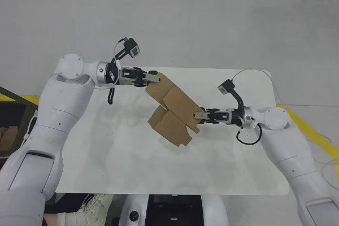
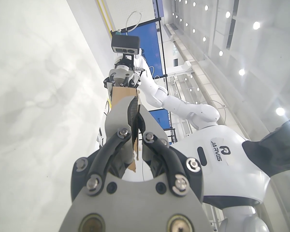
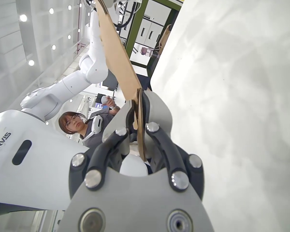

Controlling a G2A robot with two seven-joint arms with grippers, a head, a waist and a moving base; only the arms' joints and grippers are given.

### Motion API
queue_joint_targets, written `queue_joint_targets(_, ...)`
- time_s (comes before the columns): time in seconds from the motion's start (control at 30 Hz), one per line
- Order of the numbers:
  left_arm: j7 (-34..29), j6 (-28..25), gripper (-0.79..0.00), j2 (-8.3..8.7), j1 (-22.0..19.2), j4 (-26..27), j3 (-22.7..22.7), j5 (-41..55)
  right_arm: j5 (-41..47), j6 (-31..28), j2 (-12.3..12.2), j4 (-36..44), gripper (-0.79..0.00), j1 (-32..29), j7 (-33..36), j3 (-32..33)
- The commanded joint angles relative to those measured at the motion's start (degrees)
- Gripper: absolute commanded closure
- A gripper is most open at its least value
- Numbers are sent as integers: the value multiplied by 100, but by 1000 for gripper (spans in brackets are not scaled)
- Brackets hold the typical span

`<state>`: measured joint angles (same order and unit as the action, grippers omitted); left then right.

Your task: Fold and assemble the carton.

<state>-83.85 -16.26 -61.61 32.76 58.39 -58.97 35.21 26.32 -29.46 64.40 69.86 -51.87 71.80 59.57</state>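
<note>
"Carton: where is it?"
"Partly folded brown cardboard, held tilted over the middle of the white bench, stretched between my two arms."
"And your claws?"
"My left claw is clenched on its far-left end; my right claw grips its right edge, nearer me."

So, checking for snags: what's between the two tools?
The carton spans the whole stretch, left tool shut on one end, right tool on the other; the top view shows it.
</note>
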Motion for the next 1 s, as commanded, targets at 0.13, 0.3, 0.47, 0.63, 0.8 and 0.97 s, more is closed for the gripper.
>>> queue_joint_targets(0.13, -37, 12, -785, -6, -5, -75, -31, 62, 137, -24, 11, -51, 0, 24, 68, -16)
queue_joint_targets(0.3, -83, -91, -785, 4, -28, -183, -142, 183, 368, 48, 18, -124, 0, 16, 88, 7)
queue_joint_targets(0.47, 60, -212, -785, 53, -13, -274, -329, 128, 510, 162, 20, -182, 0, 1, 3, 55)
queue_joint_targets(0.63, 209, -272, -785, 125, 114, -237, -548, 63, 593, 488, 15, -132, 0, -55, -255, 125)
queue_joint_targets(0.8, 484, -342, -785, 191, 324, -41, -693, -186, 375, 1348, -12, 163, 0, -145, -842, 193)
queue_joint_targets(0.97, 1029, -365, -785, 249, 606, 369, -774, -666, 151, 1967, -64, 715, 0, -298, -1203, 334)
